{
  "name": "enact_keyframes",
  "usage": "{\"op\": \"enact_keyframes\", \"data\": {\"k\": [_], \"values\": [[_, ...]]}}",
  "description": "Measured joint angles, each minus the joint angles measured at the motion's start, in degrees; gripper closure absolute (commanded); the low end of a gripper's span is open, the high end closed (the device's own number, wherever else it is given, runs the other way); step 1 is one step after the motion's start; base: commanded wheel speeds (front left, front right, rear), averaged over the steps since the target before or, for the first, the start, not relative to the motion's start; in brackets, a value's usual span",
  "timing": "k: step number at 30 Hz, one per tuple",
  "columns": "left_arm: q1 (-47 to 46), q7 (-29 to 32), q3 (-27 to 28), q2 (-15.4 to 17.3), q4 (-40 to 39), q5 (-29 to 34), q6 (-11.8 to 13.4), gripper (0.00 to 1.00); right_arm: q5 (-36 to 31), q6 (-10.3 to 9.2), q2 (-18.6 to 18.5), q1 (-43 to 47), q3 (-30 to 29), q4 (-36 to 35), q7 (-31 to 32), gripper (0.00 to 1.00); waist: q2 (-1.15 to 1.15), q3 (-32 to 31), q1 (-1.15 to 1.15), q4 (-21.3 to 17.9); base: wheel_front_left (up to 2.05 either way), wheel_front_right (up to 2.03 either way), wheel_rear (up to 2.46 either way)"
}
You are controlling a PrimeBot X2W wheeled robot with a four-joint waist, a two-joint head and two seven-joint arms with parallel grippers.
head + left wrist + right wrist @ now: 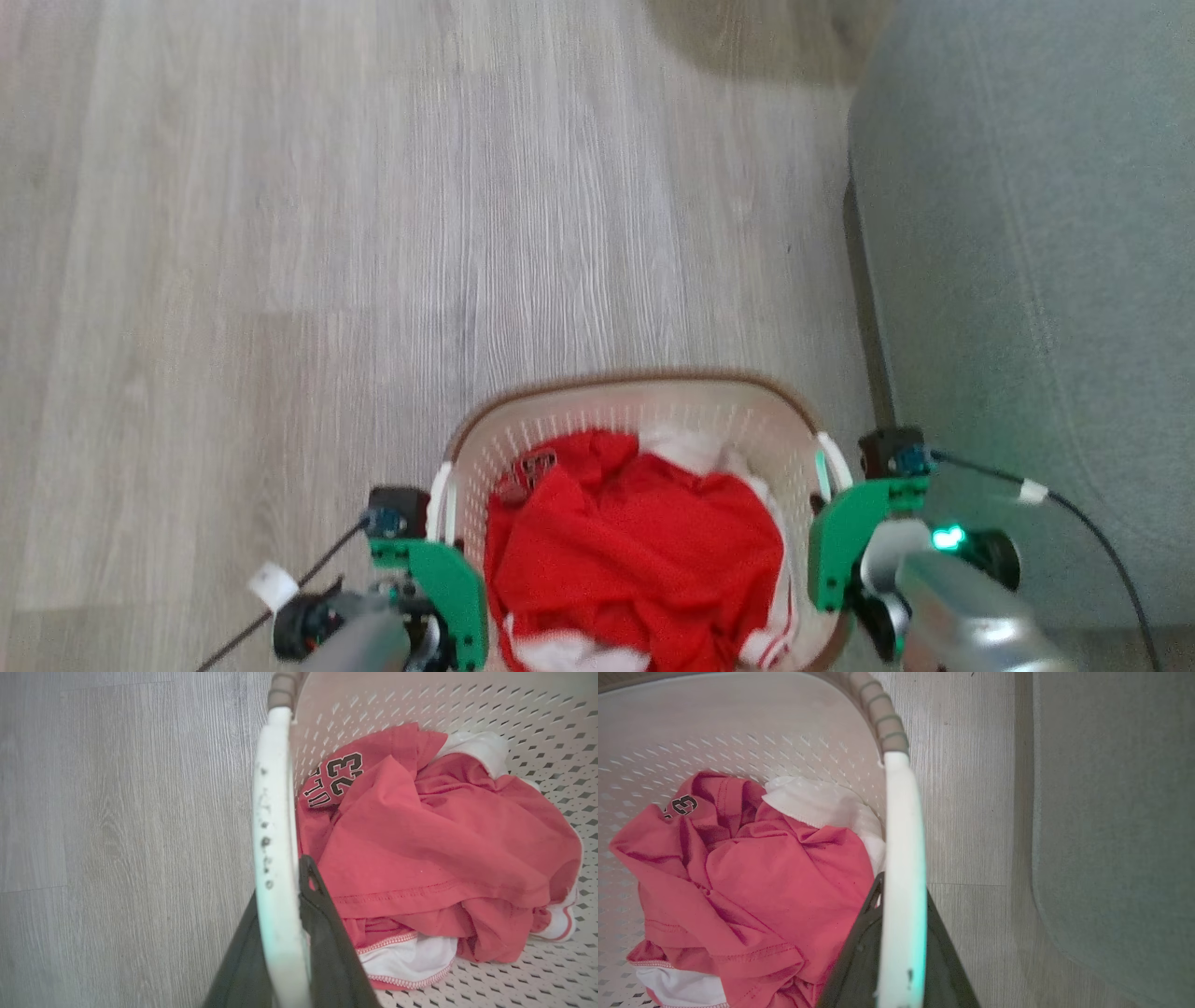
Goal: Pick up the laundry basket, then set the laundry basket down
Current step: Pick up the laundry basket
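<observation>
The laundry basket (635, 387) is cream-white and perforated, with a brown woven-look rim. It sits at the bottom middle of the head view and holds red and white clothes (635, 551). My left gripper (437, 537) is shut on the basket's white left handle (275, 826), one dark finger (327, 938) on each side of it. My right gripper (831, 509) is shut on the white right handle (903, 849) in the same way, with a finger (857, 961) inside the rim. Whether the basket rests on the floor or hangs above it, I cannot tell.
A grey upholstered piece of furniture (1027, 280) stands close to the basket's right side, with a narrow strip of floor between them. Pale wood-plank floor (327, 233) stretches ahead and to the left. Black cables (1092, 532) trail from both wrists.
</observation>
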Motion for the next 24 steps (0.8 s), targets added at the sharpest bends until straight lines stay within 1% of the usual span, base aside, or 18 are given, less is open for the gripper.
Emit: {"op": "enact_keyframes", "data": {"k": [8,16,24], "values": [[5.02,0.92,-2.14,0.04,1.26,-1.98,-0.40,1.00,3.90,0.00,0.00,5.99,4.16,-0.29,0.66,1.00,0.00,-7.71,0.00,0.27,0.00,0.00,0.00],[7.05,0.99,-3.74,0.13,1.66,-3.21,-0.40,1.00,6.57,0.00,-0.01,7.76,7.21,-0.37,0.73,1.00,0.00,-11.87,0.00,0.56,0.00,0.00,0.00],[7.06,0.99,-4.89,0.26,1.81,-4.08,-0.40,1.00,8.87,0.00,-0.02,7.76,9.60,-0.18,0.69,1.00,0.00,-13.29,0.00,0.75,0.00,0.00,0.00]]}}
